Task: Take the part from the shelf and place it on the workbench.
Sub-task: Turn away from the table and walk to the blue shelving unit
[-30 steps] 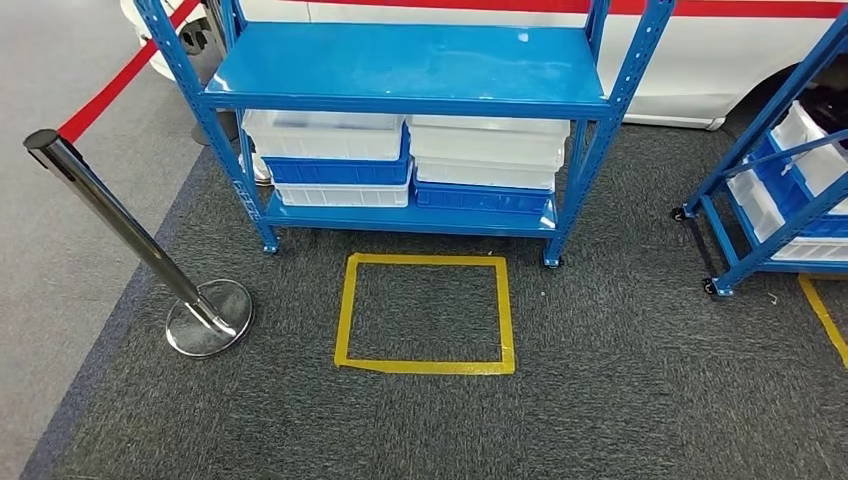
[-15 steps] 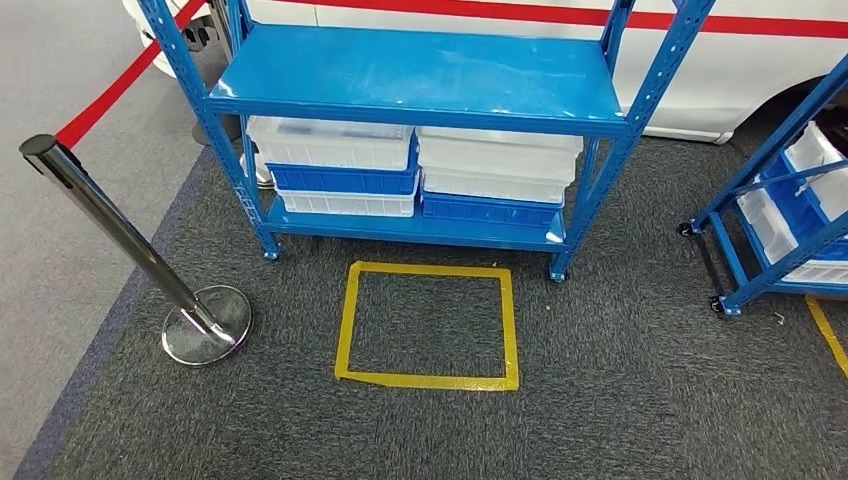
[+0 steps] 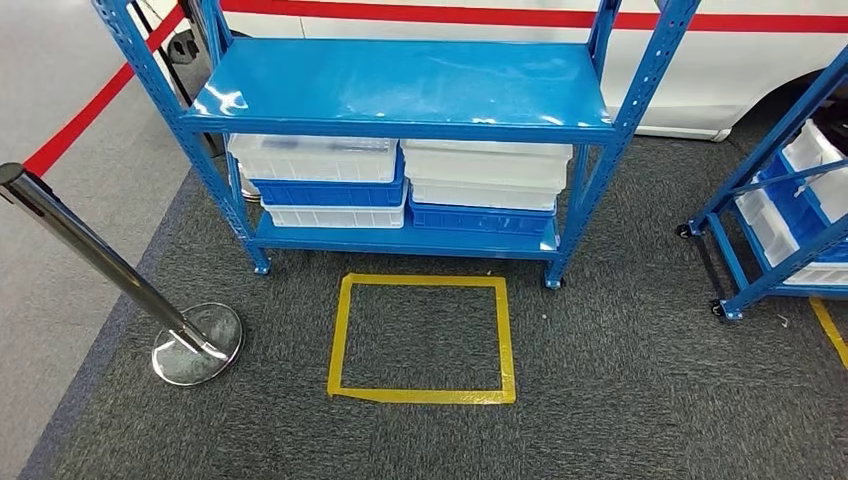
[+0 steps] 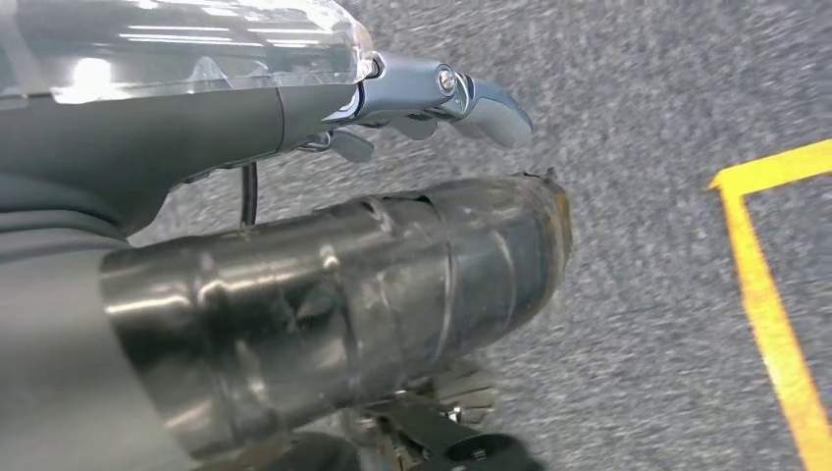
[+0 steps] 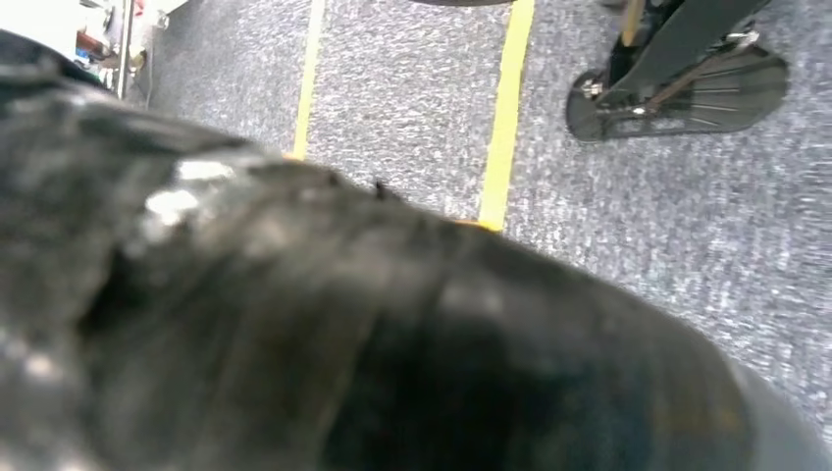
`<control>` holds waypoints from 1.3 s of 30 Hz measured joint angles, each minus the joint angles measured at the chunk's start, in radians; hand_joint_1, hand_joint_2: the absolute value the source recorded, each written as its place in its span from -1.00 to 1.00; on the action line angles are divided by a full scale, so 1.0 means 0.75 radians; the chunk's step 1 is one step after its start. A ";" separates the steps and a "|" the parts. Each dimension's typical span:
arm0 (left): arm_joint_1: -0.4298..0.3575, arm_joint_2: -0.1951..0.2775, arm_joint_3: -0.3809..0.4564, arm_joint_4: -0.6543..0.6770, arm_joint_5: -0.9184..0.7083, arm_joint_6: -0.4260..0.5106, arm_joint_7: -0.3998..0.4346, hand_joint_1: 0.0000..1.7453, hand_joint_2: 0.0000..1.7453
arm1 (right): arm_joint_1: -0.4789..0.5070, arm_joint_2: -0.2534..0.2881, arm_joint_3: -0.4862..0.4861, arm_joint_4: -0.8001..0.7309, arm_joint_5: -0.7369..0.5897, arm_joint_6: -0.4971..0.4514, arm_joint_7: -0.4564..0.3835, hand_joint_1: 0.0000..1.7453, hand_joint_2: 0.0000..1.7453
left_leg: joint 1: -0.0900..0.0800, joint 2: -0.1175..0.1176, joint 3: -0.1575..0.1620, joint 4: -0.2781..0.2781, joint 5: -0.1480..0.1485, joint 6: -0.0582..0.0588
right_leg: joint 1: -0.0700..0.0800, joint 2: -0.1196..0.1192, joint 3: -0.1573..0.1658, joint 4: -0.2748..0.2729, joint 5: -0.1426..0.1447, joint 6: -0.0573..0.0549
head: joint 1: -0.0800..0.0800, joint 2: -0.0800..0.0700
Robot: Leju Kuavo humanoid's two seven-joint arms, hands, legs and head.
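– Where's the part?
– Can't pick it out. The blue shelf (image 3: 400, 90) stands ahead, white and blue bins (image 3: 400, 180) stacked on its lower level, behind a yellow tape square (image 3: 420, 338).
– And each robot hand?
– Left robot hand (image 4: 334, 304) and right robot hand (image 5: 373, 334) hang over carpet; whether their fingers are together or apart, I cannot tell.

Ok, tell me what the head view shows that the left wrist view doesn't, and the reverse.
Head view alone: the blue shelf with stacked white and blue bins on its lower level, a chrome post with red rope, a second rack at right, and the full yellow tape square. Left wrist view alone: the left hand up close, hanging over the floor. Both: grey carpet and yellow tape.
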 joint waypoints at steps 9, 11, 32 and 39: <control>-0.003 -0.001 0.001 0.000 0.000 0.000 -0.004 -1.00 -1.00 | -0.010 -0.001 0.000 0.000 0.012 0.001 -0.003 -1.00 -1.00 | 0.005 0.001 0.082 -0.116 -0.016 0.055 | -0.003 -0.004 -0.128 0.262 -0.136 0.059 | 0.004 0.000; -0.003 -0.001 0.001 0.000 0.000 -0.001 -0.004 -1.00 -1.00 | -0.009 -0.001 0.000 0.000 0.013 0.001 -0.003 -1.00 -1.00 | 0.004 0.000 0.101 -0.116 -0.033 0.056 | -0.005 -0.005 -0.218 0.369 -0.133 0.065 | 0.004 0.000; -0.005 -0.002 0.001 0.001 -0.006 0.069 0.004 -1.00 1.00 | -0.004 0.000 -0.004 0.001 0.010 0.000 0.001 -1.00 -1.00 | -0.006 0.000 0.033 -0.074 0.013 0.007 | 0.005 -0.002 0.000 -0.015 0.006 0.012 | 0.000 0.000; -0.007 -0.008 0.001 0.001 -0.028 0.085 0.005 -1.00 1.00 | -0.011 0.000 -0.010 0.001 -0.002 -0.004 0.021 -1.00 -1.00 | 0.003 0.001 0.066 -0.121 0.002 0.055 | -0.001 -0.005 -0.102 0.201 -0.117 0.057 | 0.002 0.000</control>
